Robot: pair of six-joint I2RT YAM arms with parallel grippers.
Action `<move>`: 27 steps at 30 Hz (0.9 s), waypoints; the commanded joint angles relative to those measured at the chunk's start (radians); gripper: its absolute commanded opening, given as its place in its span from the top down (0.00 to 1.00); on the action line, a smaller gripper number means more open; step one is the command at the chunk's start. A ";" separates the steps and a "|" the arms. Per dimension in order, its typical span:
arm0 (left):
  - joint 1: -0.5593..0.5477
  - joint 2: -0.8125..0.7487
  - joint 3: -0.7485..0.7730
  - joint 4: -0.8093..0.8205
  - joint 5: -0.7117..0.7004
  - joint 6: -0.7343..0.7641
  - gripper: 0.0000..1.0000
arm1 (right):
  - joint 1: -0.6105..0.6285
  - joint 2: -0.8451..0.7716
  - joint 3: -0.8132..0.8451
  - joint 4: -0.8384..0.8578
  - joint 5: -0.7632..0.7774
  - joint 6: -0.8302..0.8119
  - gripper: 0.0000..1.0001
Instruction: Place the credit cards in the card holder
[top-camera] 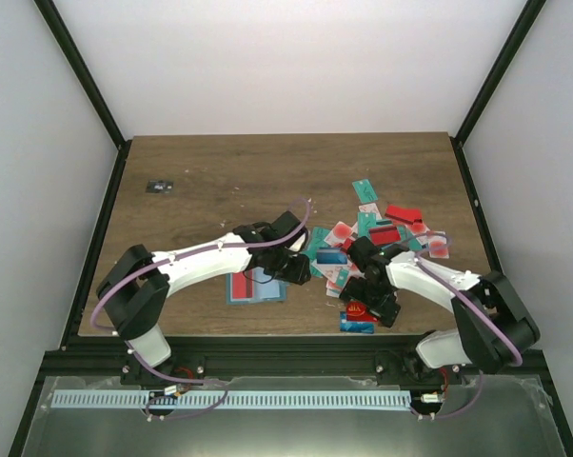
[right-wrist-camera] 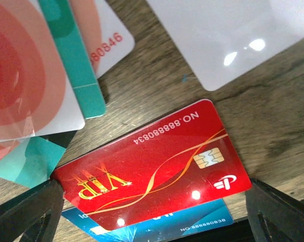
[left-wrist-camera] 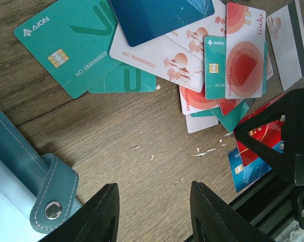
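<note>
Teal, red and white credit cards (left-wrist-camera: pixel 157 55) are seen loose on the counter (left-wrist-camera: pixel 142 131), a red one in the card holder (left-wrist-camera: pixel 20 151) opened beside the parted, empty left pincer (left-wrist-camera: pixel 154 201), the right pincer (right-wrist-camera: pixel 152 201) being spread astride a red card (right-wrist-camera: pixel 152 166).

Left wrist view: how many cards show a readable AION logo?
2. One is on the large teal card at upper left, and one is on the upright teal card tucked under a red-circle card. A third teal card is partly covered, so more logos may be hidden.
</note>
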 commanded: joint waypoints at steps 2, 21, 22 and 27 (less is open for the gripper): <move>-0.005 -0.027 -0.013 0.019 0.003 0.010 0.60 | 0.002 0.110 -0.027 0.133 -0.016 -0.091 0.00; -0.005 -0.057 -0.062 0.025 0.006 0.008 0.60 | 0.217 0.364 0.187 0.209 -0.156 -0.179 0.13; -0.006 -0.059 -0.065 0.026 0.007 0.007 0.60 | 0.219 0.364 0.197 0.213 -0.166 -0.193 0.13; -0.008 -0.072 -0.082 0.063 0.047 0.011 0.60 | 0.219 0.290 0.229 0.176 -0.155 -0.247 0.11</move>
